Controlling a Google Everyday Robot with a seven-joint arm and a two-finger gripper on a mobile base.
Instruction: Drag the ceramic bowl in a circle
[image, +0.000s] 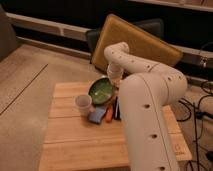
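The ceramic bowl (102, 90) is green and glossy with a darker rim. It is held up over the far middle of the wooden table (70, 140) and looks tipped up, its inside facing the camera. My gripper (115, 83) comes down from the white arm's wrist to the bowl's right rim and holds it. The large white arm (150, 110) fills the right side and hides the table behind it.
A small pale cup (83, 103) stands just left and in front of the bowl. A blue object (97, 114), an orange one (109, 114) and a dark one (117, 107) lie in front of the bowl. A tan padded chair (140, 47) stands behind the table. Cables (200, 107) lie at the right.
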